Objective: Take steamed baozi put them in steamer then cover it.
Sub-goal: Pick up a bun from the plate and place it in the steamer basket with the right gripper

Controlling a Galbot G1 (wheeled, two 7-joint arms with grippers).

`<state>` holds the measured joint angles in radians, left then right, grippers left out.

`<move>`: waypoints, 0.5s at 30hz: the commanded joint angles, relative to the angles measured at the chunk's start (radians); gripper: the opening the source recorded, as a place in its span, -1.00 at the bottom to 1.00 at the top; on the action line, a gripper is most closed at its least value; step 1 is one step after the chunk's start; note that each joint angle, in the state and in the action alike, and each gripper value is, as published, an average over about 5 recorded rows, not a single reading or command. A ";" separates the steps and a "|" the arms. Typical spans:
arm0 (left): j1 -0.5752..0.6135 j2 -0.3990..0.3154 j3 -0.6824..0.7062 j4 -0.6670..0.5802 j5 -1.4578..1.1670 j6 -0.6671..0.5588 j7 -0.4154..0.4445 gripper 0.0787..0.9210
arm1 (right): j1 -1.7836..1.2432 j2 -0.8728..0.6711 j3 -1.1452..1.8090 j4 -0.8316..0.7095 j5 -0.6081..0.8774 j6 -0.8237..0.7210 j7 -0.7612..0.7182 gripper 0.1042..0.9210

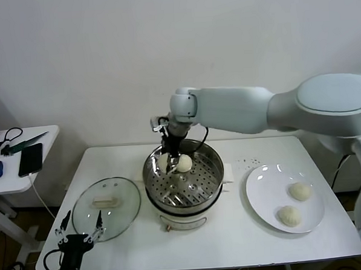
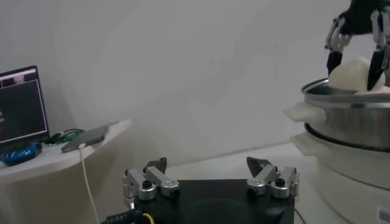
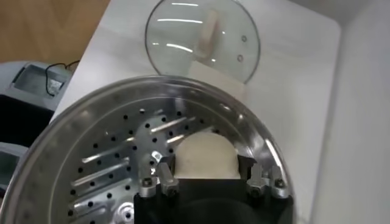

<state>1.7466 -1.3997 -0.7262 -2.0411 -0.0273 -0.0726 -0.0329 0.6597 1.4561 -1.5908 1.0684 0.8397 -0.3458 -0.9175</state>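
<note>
Left gripper (image 1: pixel 81 234), jaws apart, idles at near desk edge beside round glass lid (image 1: pixel 106 208). Right gripper (image 1: pixel 172 152) clamped on one cream-white domed baozi (image 1: pixel 183 163) inside shiny perforated steel steamer (image 1: pixel 198 185); second bun (image 1: pixel 163 162) alongside. Two more buns (image 1: pixel 300 191) on flat white plate (image 1: pixel 260 191).

The head camera looks down and forward from above the near edge of the white table (image 1: pixel 234 241), taking in the whole top. The left wrist camera sits low at the near left corner, facing forward toward the back wall, with the steamer (image 2: pixel 350 122) at the right edge of its view. The right wrist camera hangs close over the steamer's far rim, looking down; all three share it
</note>
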 commanded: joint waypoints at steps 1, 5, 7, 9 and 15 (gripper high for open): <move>-0.007 -0.004 0.001 0.003 -0.003 0.003 0.003 0.77 | -0.049 0.046 -0.021 -0.007 0.003 -0.005 0.020 0.36; -0.007 -0.003 0.002 0.007 -0.003 0.003 0.004 0.77 | -0.053 0.041 -0.025 -0.003 0.002 -0.004 0.021 0.37; -0.007 -0.003 0.002 0.009 -0.003 0.003 0.004 0.77 | -0.054 0.038 -0.025 -0.001 0.000 -0.003 0.021 0.38; -0.007 -0.003 0.001 0.011 -0.002 0.003 0.004 0.77 | -0.055 0.036 -0.025 0.002 -0.001 -0.003 0.021 0.40; -0.008 -0.003 0.002 0.014 -0.002 0.004 0.004 0.77 | -0.050 0.024 -0.022 0.019 -0.003 -0.006 0.021 0.56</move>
<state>1.7396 -1.4023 -0.7255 -2.0283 -0.0288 -0.0702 -0.0291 0.6197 1.4715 -1.6097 1.0824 0.8368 -0.3501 -0.9008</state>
